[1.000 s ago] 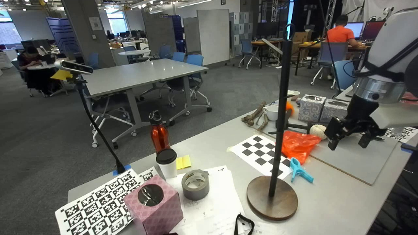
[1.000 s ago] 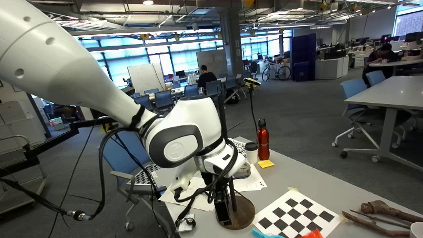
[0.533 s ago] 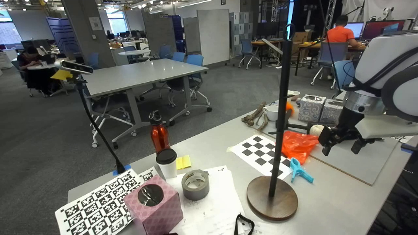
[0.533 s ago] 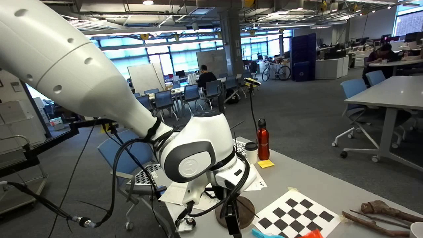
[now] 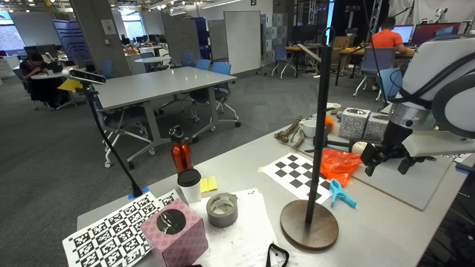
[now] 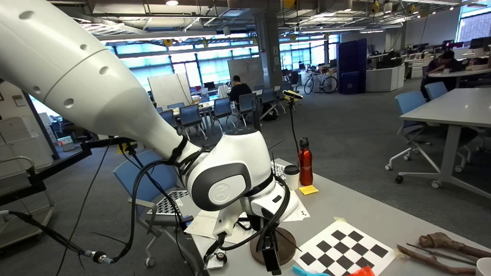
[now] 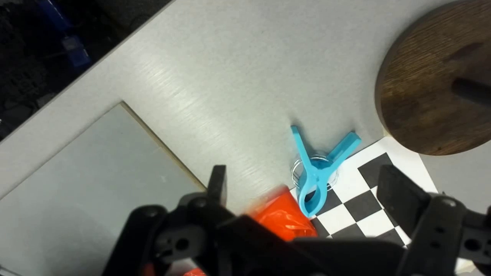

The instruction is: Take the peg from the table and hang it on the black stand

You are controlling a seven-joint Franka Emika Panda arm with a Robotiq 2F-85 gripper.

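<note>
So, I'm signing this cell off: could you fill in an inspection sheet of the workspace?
Surface: grey table, grey board and checkerboard sheet on it.
Job's things: blue peg lying at the sheet's edge; black stand upright.
Clutter: crumpled red plastic near the peg, tape roll, pink tissue box, red bottle.
Gripper: open, raised off the table, holding nothing.
Cables: black, looped near the gripper.
Surroundings: seated person in orange, blue chairs.

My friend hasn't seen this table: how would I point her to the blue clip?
On the gray table, find the tall black stand with its round wooden base. Close to that base, at the edge of the checkered sheet, lies the clip. It is bright blue and Y-shaped, unlike the crumpled orange-red plastic beside it.
</note>
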